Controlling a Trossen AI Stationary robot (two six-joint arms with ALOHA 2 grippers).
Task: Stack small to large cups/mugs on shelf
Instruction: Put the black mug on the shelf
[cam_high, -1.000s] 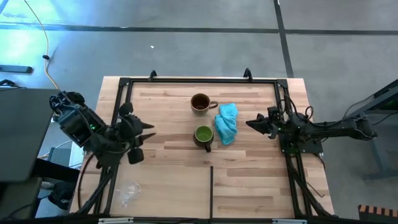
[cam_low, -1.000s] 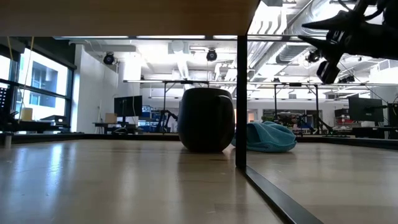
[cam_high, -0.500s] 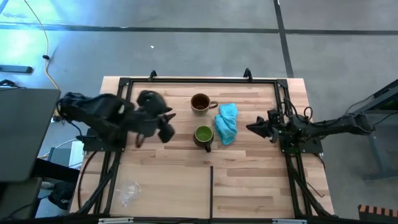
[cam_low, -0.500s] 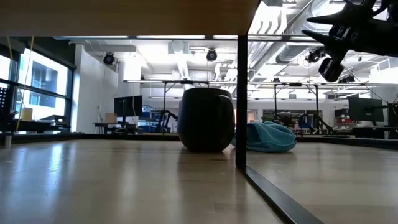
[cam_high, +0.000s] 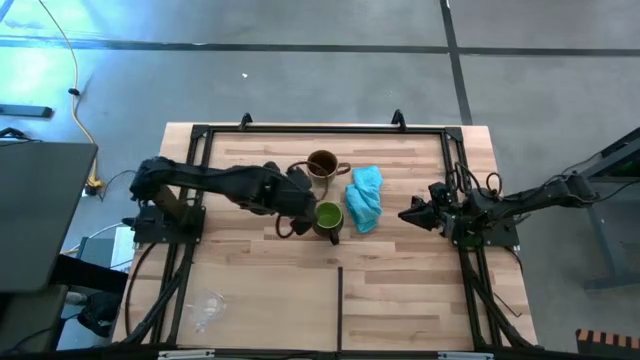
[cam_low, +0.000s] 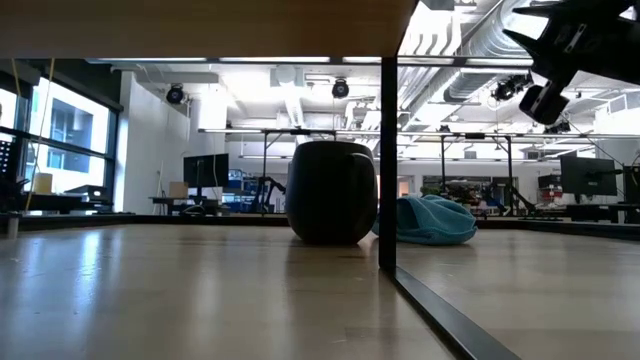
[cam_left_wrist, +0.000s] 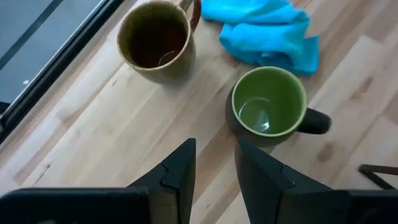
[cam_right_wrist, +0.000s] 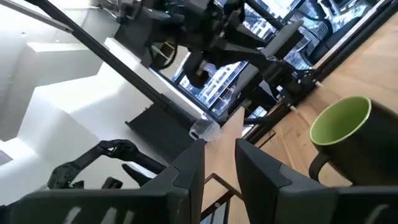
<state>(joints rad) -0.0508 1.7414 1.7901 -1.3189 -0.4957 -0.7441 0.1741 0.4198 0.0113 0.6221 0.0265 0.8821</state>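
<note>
The green mug (cam_high: 328, 215) stands upright mid-table with its handle toward the near edge, and shows as a dark shape (cam_low: 332, 192) in the low view. The brown mug (cam_high: 322, 165) stands beyond it. A clear cup (cam_high: 207, 308) rests on the pale wooden shelf (cam_high: 420, 300) at the near left. My left gripper (cam_left_wrist: 215, 168) hovers tipped down just left of the green mug (cam_left_wrist: 268, 106), slightly open, with bare wood between its fingers. My right gripper (cam_high: 408, 213) hangs at the table's right, slightly open and holding nothing.
A crumpled light-blue cloth (cam_high: 365, 198) lies right of both mugs, between them and my right gripper. Black frame rails (cam_high: 190, 180) run along the table's sides and far edge. A dark post (cam_low: 388, 160) stands under the shelf board (cam_low: 200, 25).
My left gripper has swung from the table's left edge toward the middle, sinking and tipping downward until it is beside the green mug. My right gripper has shifted slightly toward the near edge. The mugs, cloth and clear cup have stayed put.
</note>
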